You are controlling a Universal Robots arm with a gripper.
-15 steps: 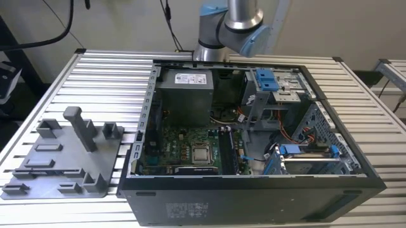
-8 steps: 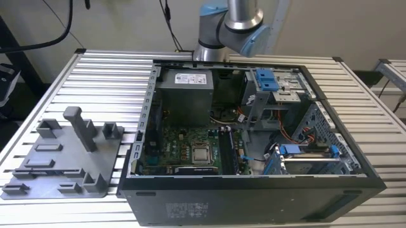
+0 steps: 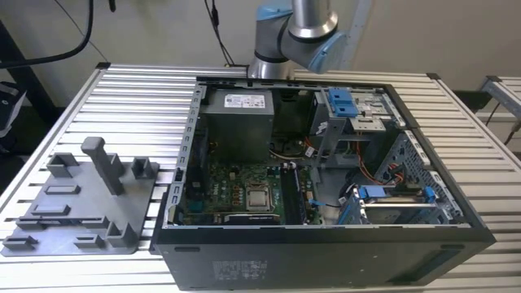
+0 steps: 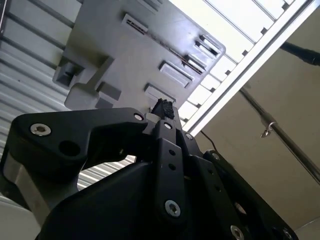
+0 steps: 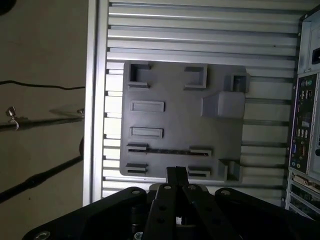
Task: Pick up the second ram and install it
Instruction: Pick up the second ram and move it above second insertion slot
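Observation:
The second ram point(image 5: 167, 150) shows as a thin dark strip standing on edge between two holders of the grey tray point(image 5: 175, 120). In the second wrist view the same ram point(image 4: 167, 48) runs as a dark line across the tray point(image 4: 100, 45). My gripper point(image 5: 177, 173) hangs well above the tray, its fingers pressed together with nothing between them, over the holder row beside the ram's. The black fingertips point(image 4: 165, 107) show against the tray's edge. In the exterior view the tray point(image 3: 82, 207) lies at that view's left and the arm point(image 3: 293, 30) rises out of the top.
An open black computer case point(image 3: 326, 256) lies on the slatted metal table point(image 3: 138, 104), beside the tray. Inside are the green motherboard point(image 3: 232, 183) with a square silver chip point(image 3: 258, 198), a grey power supply point(image 3: 236, 122) and blue drive brackets point(image 3: 342, 101). The case's port panel point(image 5: 302, 135) borders the tray.

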